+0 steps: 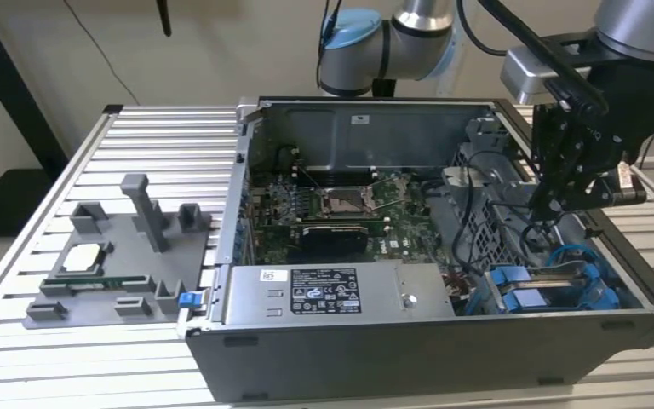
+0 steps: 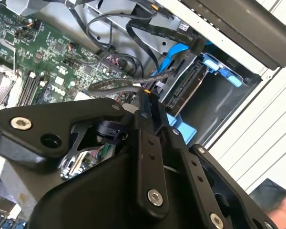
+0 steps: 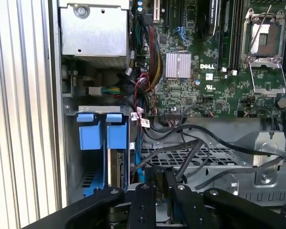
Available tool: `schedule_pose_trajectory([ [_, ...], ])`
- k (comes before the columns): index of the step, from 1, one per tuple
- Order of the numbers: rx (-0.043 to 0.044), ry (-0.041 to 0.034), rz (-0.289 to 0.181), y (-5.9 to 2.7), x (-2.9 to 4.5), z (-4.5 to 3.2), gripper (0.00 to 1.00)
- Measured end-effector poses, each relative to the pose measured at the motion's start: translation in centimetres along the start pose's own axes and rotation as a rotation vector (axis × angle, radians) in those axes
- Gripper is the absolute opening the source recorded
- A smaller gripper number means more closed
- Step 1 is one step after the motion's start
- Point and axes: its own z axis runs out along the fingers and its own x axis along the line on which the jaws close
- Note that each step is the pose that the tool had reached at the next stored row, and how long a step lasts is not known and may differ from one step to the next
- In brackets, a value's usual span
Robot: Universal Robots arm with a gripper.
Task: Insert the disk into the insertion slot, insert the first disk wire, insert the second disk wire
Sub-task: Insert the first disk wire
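Black disk wire point(image 2: 114, 82), apparently pinched in the nearly closed gripper point(image 2: 145, 98) near the seated disk point(image 2: 183, 93), could snag neighbouring cables point(image 2: 142, 45) and enter skewed.

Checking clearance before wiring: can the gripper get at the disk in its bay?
Probably yes: the computer case is open, and the gripper hangs close to the disk; loose black cables beside it might snag.

Silver arm point(image 1: 422, 15), blue caps point(image 1: 347, 30), black tool point(image 1: 554, 203)
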Motion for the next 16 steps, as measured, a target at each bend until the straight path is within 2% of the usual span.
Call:
schedule_pose_trajectory([
  [6,-0.0026,0.0001,0.0,-0.08,0.12,0.04,0.0],
  [9,-0.0104,0.0005,0.001,-0.29,0.37,0.07,0.0],
  [13,-0.026,0.0015,0.002,-0.66,0.73,0.18,0.0],
  [16,-0.0295,0.0016,0.002,-0.9,1.04,0.33,0.0],
])
